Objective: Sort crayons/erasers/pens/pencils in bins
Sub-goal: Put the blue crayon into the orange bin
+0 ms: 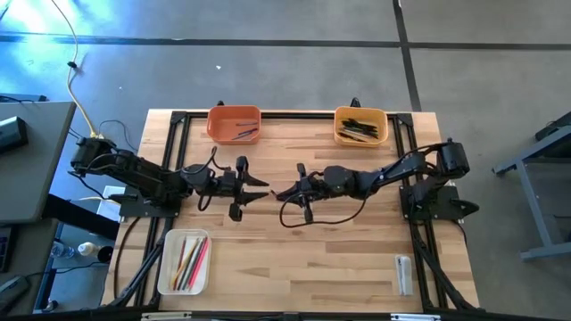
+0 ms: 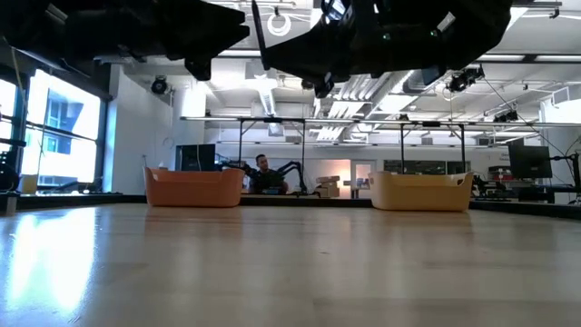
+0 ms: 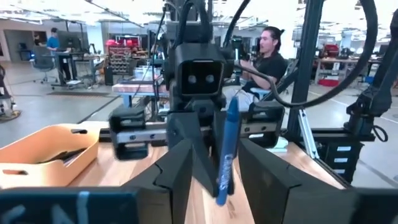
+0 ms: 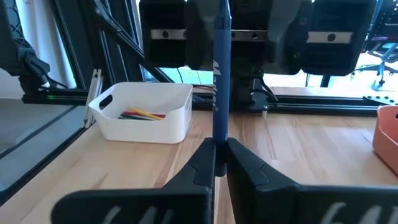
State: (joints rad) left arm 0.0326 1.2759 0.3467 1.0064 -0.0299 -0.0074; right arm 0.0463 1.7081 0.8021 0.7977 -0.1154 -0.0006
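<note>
A blue crayon (image 4: 219, 74) stands nearly upright above the middle of the table, held by my right gripper (image 4: 218, 155), which is shut on it. My left gripper (image 3: 221, 186) faces it from the table's left side. It is open, with one finger on each side of the crayon (image 3: 225, 155) and a gap at both. In the high view the two grippers (image 1: 259, 187) (image 1: 284, 192) meet tip to tip. The orange bin (image 1: 234, 123), the yellow-orange bin (image 1: 360, 125) with dark pens and the white bin (image 1: 184, 261) with pencils stand on the table. My right gripper pinches the blue crayon between its two fingers at its lower part (image 4: 218, 134). The fingers come level from the table's right side and lie across the crayon. It is lifted clear of the table and stands upright above the fingers, its upper part reaching between the left gripper's fingers.
A small clear-grey block (image 1: 403, 272) lies near the table's near right corner. The orange bin (image 2: 193, 188) and yellow-orange bin (image 2: 421, 192) sit at the far edge. A black frame (image 1: 178, 118) borders the table. A person (image 3: 267, 56) sits beyond the table.
</note>
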